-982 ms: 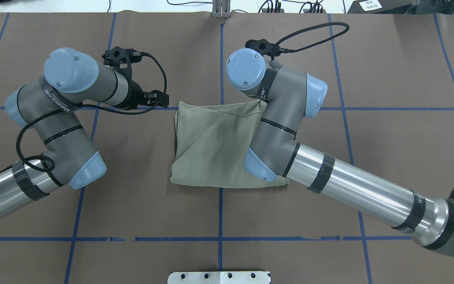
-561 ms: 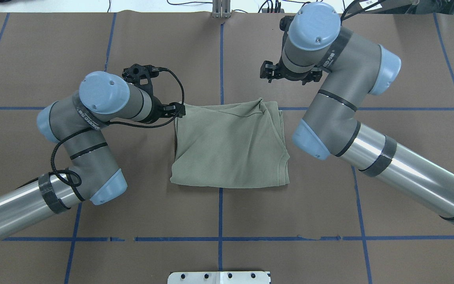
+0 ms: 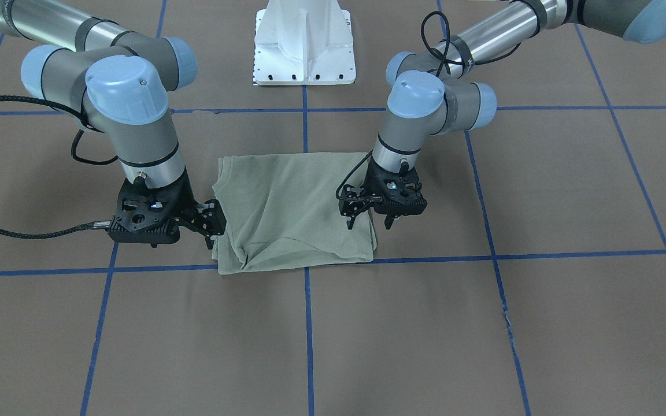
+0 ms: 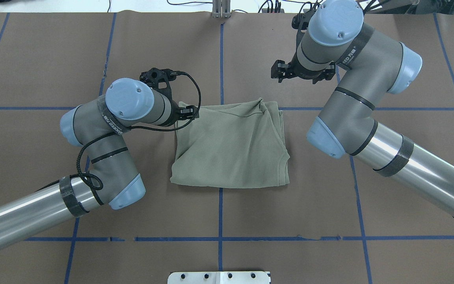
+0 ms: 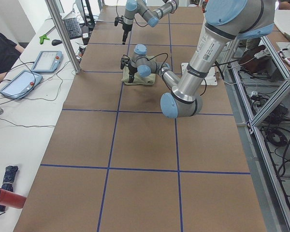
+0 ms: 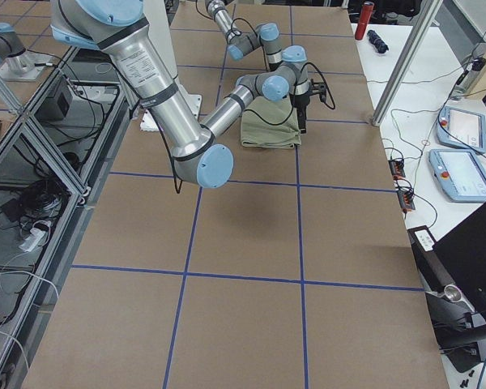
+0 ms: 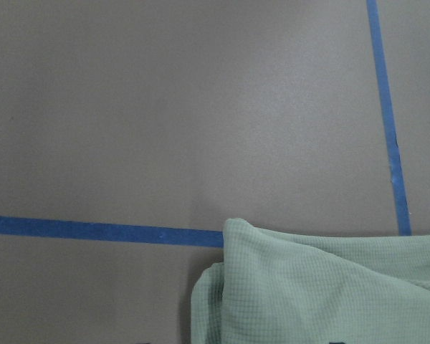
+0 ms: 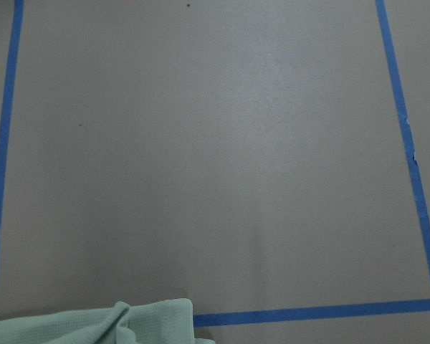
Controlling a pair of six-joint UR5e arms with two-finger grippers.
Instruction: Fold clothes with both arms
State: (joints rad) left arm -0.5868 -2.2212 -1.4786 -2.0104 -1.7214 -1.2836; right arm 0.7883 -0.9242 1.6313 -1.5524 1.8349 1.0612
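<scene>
Shirt (image 4: pixel 229 146) lies folded flat on the table (image 4: pixel 53 59), straddling the centre tape line (image 4: pixel 221 63). Left gripper (image 3: pixel 369 223) hovers just left of that line over the shirt's far corner, jaws wide, empty. Right gripper (image 3: pixel 213 222) hangs right of the line, beyond the shirt, jaws apart, holding nothing.

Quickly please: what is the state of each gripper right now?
Left gripper: open, holding nothing, over a corner of the shirt.
Right gripper: open, holding nothing, clear of the shirt.
</scene>
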